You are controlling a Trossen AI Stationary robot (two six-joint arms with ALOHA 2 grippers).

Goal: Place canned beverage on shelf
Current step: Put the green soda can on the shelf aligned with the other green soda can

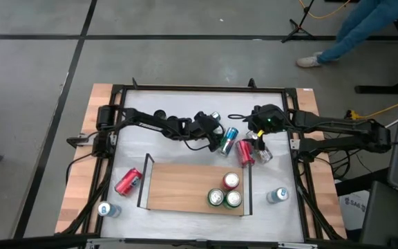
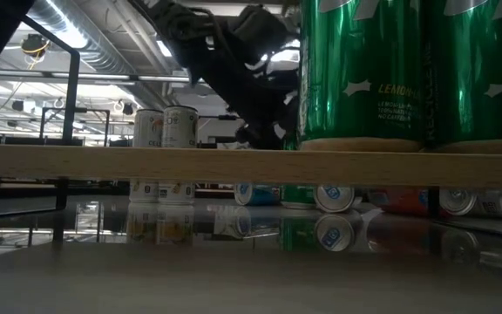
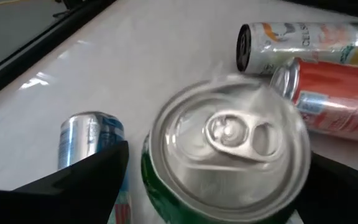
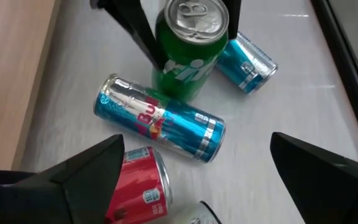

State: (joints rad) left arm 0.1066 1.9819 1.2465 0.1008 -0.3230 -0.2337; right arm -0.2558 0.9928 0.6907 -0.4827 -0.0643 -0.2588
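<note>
Green can stands upright beside the wooden shelf (three cans already on it)

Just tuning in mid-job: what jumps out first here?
The left tool stands open around an upright green can on the white table behind the shelf. Three cans already stand at the shelf's right end. The right tool hovers open over toppled cans nearby.

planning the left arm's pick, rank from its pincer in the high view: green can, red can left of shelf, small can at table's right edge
1. Green can, between the left pincer's fingers.
2. Red can, lying left of the shelf.
3. Small can, upright beyond the shelf's right rail.
</note>
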